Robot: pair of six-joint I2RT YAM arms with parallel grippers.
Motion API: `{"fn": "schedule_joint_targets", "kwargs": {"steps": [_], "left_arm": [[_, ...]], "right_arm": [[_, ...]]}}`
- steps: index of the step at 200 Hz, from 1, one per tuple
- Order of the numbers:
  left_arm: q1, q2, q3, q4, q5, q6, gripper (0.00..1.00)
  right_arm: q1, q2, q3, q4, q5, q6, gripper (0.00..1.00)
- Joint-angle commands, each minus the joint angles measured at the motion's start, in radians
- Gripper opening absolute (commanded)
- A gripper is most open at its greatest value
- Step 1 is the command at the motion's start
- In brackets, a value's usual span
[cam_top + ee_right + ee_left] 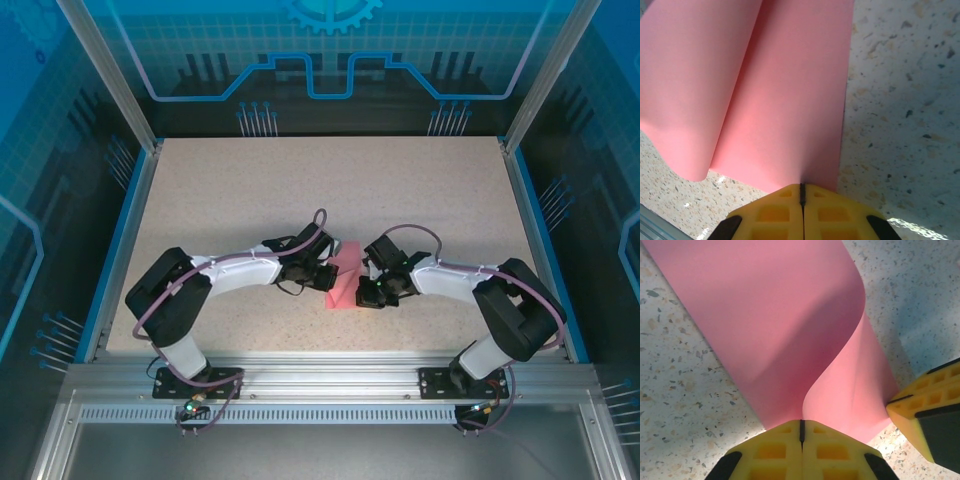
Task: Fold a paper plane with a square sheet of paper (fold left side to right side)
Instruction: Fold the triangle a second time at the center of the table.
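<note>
1. Two arms reach in from the near edge of the tabletop (300,190) and meet in the middle, so both are busy with the same thing.
2. Left claw (801,440): fingers pressed together, clamped on an edge of the square sheet of paper (345,278), which rises in a soft S-curve out of the seam.
3. Right claw (801,200): fingers together too, with the sheet's near edge running right into the seam. Looks pinched to me, though it might just be pressing down.
4. Sheet sits mid-tabletop between the two claws. The lower layer lies flat and the upper layer is rolled over it, still puffy.
5. Progress, my guess: the left-to-right fold is maybe half done. The paper is doubled over, but I see no sharp crease and can't tell if the edges line up.
6. Left to do: flatten it, press the crease, then every later fold. Nothing like a plane yet.
</note>
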Motion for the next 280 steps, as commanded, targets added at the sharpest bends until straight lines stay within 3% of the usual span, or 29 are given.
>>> {"fn": "schedule_joint_targets", "kwargs": {"steps": [1, 280], "left_arm": [[0.013, 0.023, 0.023, -0.001, -0.014, 0.030, 0.03], [0.023, 0.117, 0.071, 0.014, -0.056, 0.042, 0.03]], "right_arm": [[0.018, 0.018, 0.014, -0.049, 0.017, -0.018, 0.06], [0.024, 0.036, 0.027, -0.101, 0.025, -0.046, 0.06]]}}
